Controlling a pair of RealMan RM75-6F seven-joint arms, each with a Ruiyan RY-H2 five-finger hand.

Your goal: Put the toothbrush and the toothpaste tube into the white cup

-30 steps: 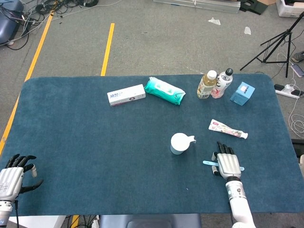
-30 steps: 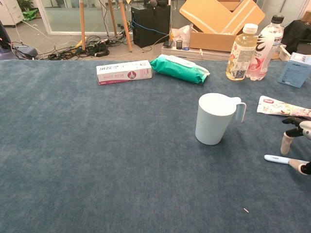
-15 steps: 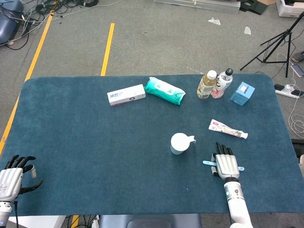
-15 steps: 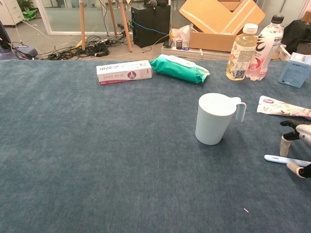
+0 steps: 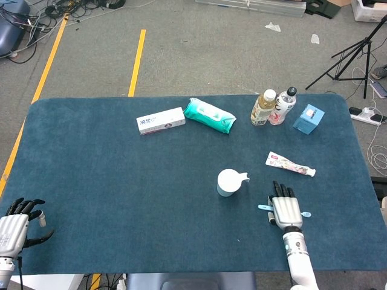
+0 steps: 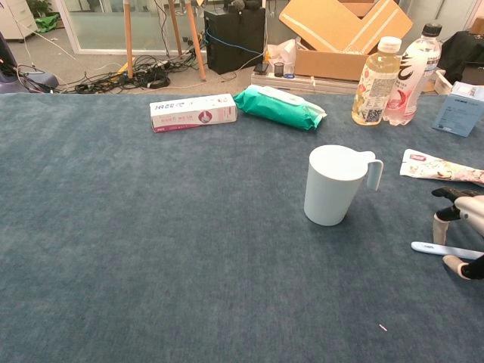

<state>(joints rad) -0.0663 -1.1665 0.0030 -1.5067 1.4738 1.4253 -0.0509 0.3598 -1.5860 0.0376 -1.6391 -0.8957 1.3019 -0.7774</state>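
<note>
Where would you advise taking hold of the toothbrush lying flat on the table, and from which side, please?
Probably mid-handle, from above. The toothbrush lies flat on the blue table, crosswise under the right hand, both ends showing past the hand. Its thin, low handle leaves nothing to grip from the side, so thumb and fingers should straddle it and pinch downward, well clear of the white cup.

No lettering is showing clearly enough to read in either view. The long white carton with a pink side [image 6: 193,111] is carrying a line of blue characters on its face, the two plastic bottles with printed labels [image 6: 391,74] and the small light-blue box [image 6: 460,108] are showing print, and the white, pink-patterned toothpaste tube [image 6: 442,167] is bearing some too (all of it too small and blurred to make out).
</note>
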